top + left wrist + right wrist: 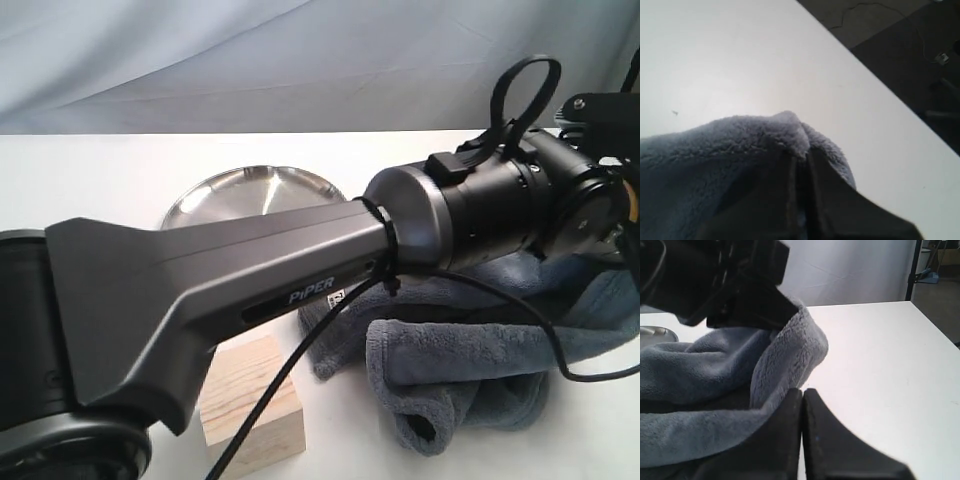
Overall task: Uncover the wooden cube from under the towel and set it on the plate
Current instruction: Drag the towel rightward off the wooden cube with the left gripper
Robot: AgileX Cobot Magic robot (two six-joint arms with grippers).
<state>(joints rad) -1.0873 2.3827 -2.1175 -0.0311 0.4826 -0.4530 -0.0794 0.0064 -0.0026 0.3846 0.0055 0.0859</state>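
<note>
While the left claw [800, 157] pinches the towel [715, 150], the wooden cube [250, 405] lies uncovered, well apart.

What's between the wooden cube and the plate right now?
No object visible on the table between them. The towel is bunched beside the wooden cube, which sits uncovered. But the left arm crosses the exterior view between cube and plate, hiding that strip of table, so it's unconfirmed there.

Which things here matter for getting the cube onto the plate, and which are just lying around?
For the job:
wooden cube
towel
plate
left fingers, pinching the towel

Not part of it:
black cable
backdrop curtain
white table
</note>
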